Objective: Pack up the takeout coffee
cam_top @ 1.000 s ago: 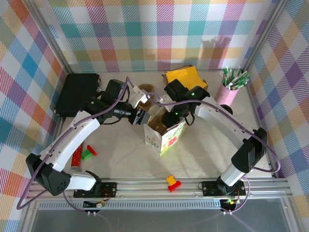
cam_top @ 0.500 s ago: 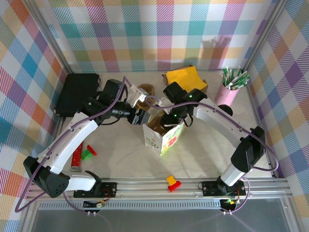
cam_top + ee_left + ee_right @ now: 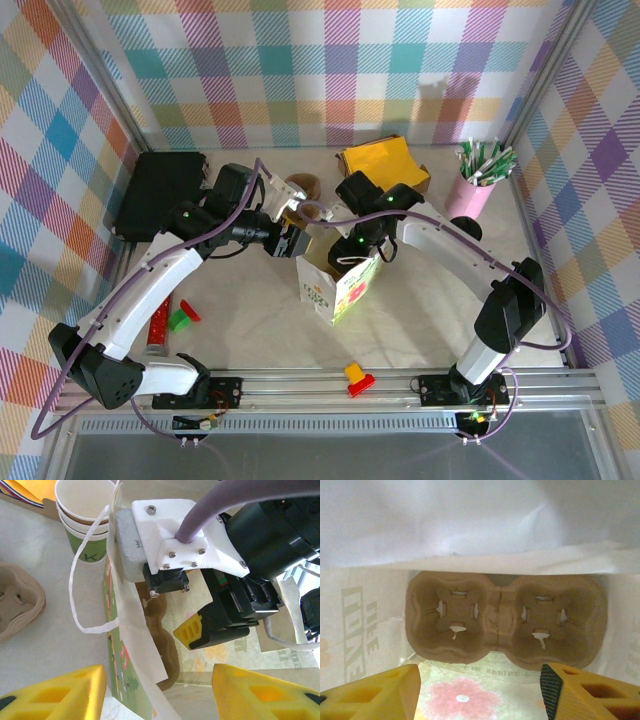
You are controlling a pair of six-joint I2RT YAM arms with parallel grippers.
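A cup carrier (image 3: 505, 617) lies inside the paper bag (image 3: 355, 625).

We see the takeout coffee (image 3: 469, 228) from above as a round black lid. It seems to stand upright on the table (image 3: 250, 310), at the right side, just in front of the pink cup of sticks (image 3: 474, 190). The right arm (image 3: 440, 240) hides its near left edge. We cannot make out its cream and green wall. It stands well apart from the paper bag (image 3: 335, 285).

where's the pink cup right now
Top view: the pink cup stands at the far right of the table, just right of the yellow box.
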